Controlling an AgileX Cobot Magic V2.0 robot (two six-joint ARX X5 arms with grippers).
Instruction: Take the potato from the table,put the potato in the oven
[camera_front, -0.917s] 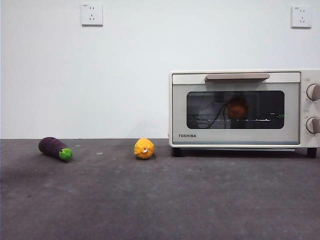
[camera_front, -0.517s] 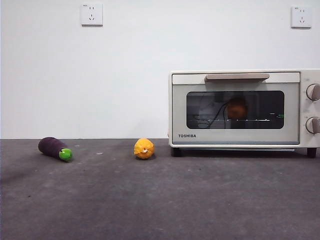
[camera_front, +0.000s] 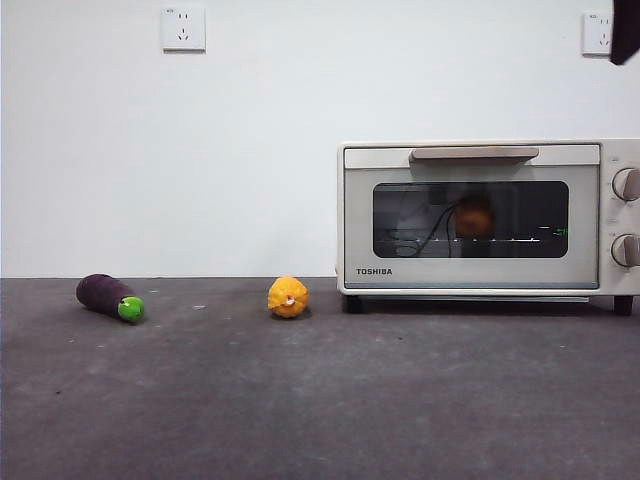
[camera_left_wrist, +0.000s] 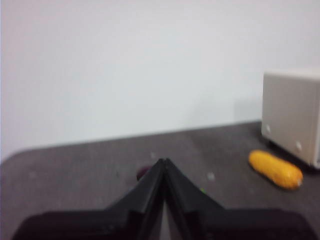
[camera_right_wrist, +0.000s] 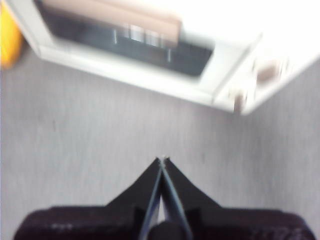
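The potato (camera_front: 474, 216) shows as an orange-brown lump behind the dark glass of the oven (camera_front: 480, 215), resting on the wire rack. The oven door is closed under its beige handle (camera_front: 474, 154). My right gripper (camera_right_wrist: 162, 160) is shut and holds nothing; it hangs above the table in front of the oven (camera_right_wrist: 150, 60), whose handle (camera_right_wrist: 110, 12) and knobs (camera_right_wrist: 267, 70) look blurred. A black arm tip (camera_front: 625, 35) pokes in at the top right corner. My left gripper (camera_left_wrist: 163, 161) is shut and holds nothing, over the table (camera_left_wrist: 75, 175) far to the oven's side.
A yellow-orange corn cob (camera_front: 288, 297) lies just left of the oven; it also shows as the yellow thing (camera_left_wrist: 276, 169) and the yellow blur (camera_right_wrist: 7, 40). A purple eggplant (camera_front: 110, 297) with a green tip lies at the far left. The dark grey table (camera_front: 320, 400) spreads in front.
A black arm tip has come into the top right corner of the front view. The potato, oven, corn cob and eggplant have not moved.
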